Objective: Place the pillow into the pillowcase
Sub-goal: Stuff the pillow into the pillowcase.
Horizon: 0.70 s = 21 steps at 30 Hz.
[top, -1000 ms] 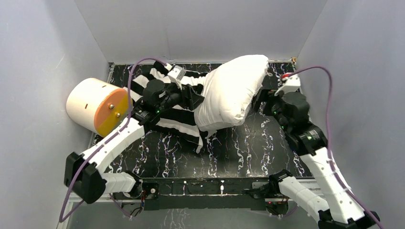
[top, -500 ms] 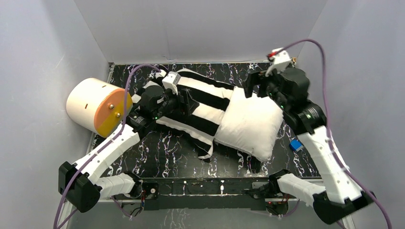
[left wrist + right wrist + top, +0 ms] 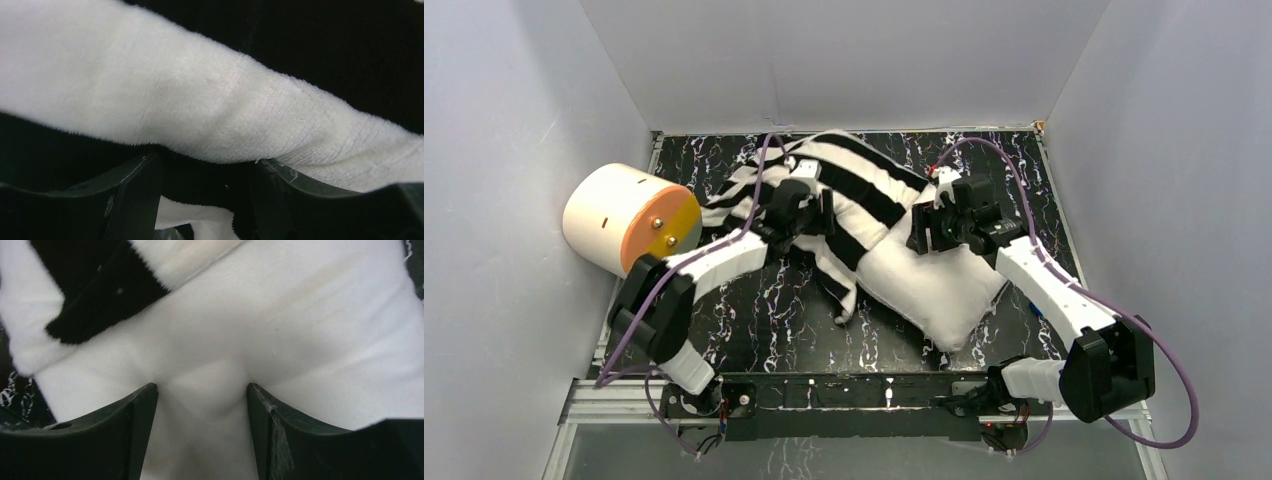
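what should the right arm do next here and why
Probably close the right pincer on the fold of pillow bunched between its fingers and nudge it toward the pillowcase; about half the pillow lies outside the striped opening, and the left pincer is open at the striped fabric.

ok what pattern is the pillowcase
Broad black and white stripes on the pillowcase, clearest in the top external view.

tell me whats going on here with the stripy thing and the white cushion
Two robot arms are stuffing a pillow into a black-and-white striped pillowcase on the marbled table. The left claw is at the pillowcase fabric; the right claw presses into the pillow, which bulges between its fingers. The pillow is only partly in, with much of it sticking out.
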Tool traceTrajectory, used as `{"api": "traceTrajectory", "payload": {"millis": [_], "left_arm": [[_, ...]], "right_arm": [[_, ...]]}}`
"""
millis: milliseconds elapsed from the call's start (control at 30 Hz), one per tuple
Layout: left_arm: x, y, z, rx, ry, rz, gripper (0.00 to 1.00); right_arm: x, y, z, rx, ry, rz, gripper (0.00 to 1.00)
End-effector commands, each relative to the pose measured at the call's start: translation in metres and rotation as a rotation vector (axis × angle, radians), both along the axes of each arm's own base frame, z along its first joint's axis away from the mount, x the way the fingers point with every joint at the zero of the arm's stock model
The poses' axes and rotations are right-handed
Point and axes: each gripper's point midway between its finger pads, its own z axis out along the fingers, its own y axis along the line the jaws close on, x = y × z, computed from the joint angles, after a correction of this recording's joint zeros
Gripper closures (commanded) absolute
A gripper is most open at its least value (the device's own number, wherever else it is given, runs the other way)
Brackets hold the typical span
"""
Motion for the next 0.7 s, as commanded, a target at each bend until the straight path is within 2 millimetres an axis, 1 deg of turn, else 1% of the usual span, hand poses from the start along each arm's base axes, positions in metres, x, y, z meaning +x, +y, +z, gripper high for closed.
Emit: {"api": "traceTrajectory", "payload": {"millis": [0, 67, 133, 200, 233, 300, 367, 433, 500, 567, 600, 667], "left_arm": [[0.084, -0.033, 0.049, -0.091, -0.199, -0.024, 0.44], [0.104, -0.041, 0.064, -0.141, -0.223, -0.048, 0.44], [0.107, -0.049, 0.083, -0.191, -0.230, -0.090, 0.44], [0.098, -0.050, 0.097, -0.220, -0.224, -0.111, 0.42], [0.090, -0.048, 0.100, -0.233, -0.203, -0.113, 0.40], [0.069, -0.041, 0.102, -0.254, -0.150, -0.103, 0.38], [0.041, -0.033, 0.094, -0.282, -0.081, -0.097, 0.35], [0.014, -0.022, 0.083, -0.313, -0.028, -0.078, 0.33], [-0.008, -0.011, 0.072, -0.326, -0.002, -0.063, 0.31], [-0.024, -0.001, 0.062, -0.330, 0.000, -0.049, 0.30], [-0.033, 0.005, 0.054, -0.325, 0.007, -0.044, 0.30], [-0.040, 0.010, 0.041, -0.319, 0.013, -0.040, 0.29]], "right_arm": [[-0.034, 0.037, 0.004, 0.262, 0.092, 0.072, 0.30], [-0.041, 0.048, 0.007, 0.356, 0.102, 0.080, 0.32], [-0.041, 0.051, 0.010, 0.379, 0.096, 0.077, 0.33], [-0.036, 0.044, 0.014, 0.325, 0.077, 0.058, 0.31], [-0.030, 0.039, 0.020, 0.284, 0.048, 0.043, 0.29], [-0.022, 0.031, 0.038, 0.234, -0.006, 0.029, 0.27], [-0.018, 0.030, 0.058, 0.204, -0.053, 0.022, 0.25], [-0.016, 0.035, 0.072, 0.164, -0.092, 0.018, 0.24], [-0.022, 0.051, 0.081, 0.115, -0.133, 0.043, 0.20], [-0.022, 0.064, 0.085, 0.049, -0.184, 0.040, 0.18], [-0.021, 0.071, 0.085, 0.024, -0.202, 0.044, 0.17], [-0.019, 0.087, 0.079, -0.026, -0.223, 0.069, 0.14]]}}
